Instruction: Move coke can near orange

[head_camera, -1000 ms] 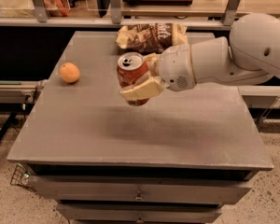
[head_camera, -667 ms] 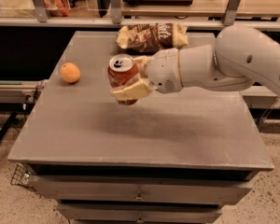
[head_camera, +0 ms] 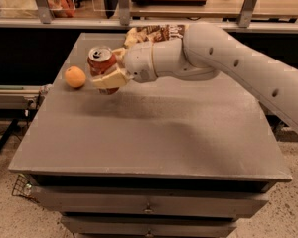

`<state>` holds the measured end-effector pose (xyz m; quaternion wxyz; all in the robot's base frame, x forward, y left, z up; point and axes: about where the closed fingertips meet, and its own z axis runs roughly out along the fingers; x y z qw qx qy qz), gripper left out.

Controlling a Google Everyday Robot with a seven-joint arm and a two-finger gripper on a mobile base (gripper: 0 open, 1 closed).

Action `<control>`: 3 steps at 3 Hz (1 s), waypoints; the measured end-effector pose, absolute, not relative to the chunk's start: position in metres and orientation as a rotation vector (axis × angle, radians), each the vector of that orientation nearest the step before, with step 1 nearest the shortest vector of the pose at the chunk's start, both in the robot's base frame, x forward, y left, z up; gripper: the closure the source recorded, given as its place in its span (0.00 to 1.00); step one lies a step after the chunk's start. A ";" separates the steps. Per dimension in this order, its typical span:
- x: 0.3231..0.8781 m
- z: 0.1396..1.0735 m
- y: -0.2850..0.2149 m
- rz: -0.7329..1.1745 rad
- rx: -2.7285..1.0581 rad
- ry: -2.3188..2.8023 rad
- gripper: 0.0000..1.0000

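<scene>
Coke can (head_camera: 100, 63) stands upright, clasped between the jaws of the robot's gripper (head_camera: 113, 67), which hangs low over the counter (head_camera: 154, 133) and appears to hold the can just clear of it. Just past the jaws' tips lies the orange (head_camera: 75, 77), close to the can but not touching it, while a brown chip bag (head_camera: 156, 32) lies behind the wrist. The carry looks nearly complete: what remains, by appearance, is lowering the can beside the fruit and letting go.
</scene>
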<state>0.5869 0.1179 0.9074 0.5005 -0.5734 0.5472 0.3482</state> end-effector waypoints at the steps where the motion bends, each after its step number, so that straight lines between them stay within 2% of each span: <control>1: 0.621 0.927 0.146 0.823 -1.403 1.300 1.00; 3: 0.651 0.920 0.149 0.814 -1.411 1.344 1.00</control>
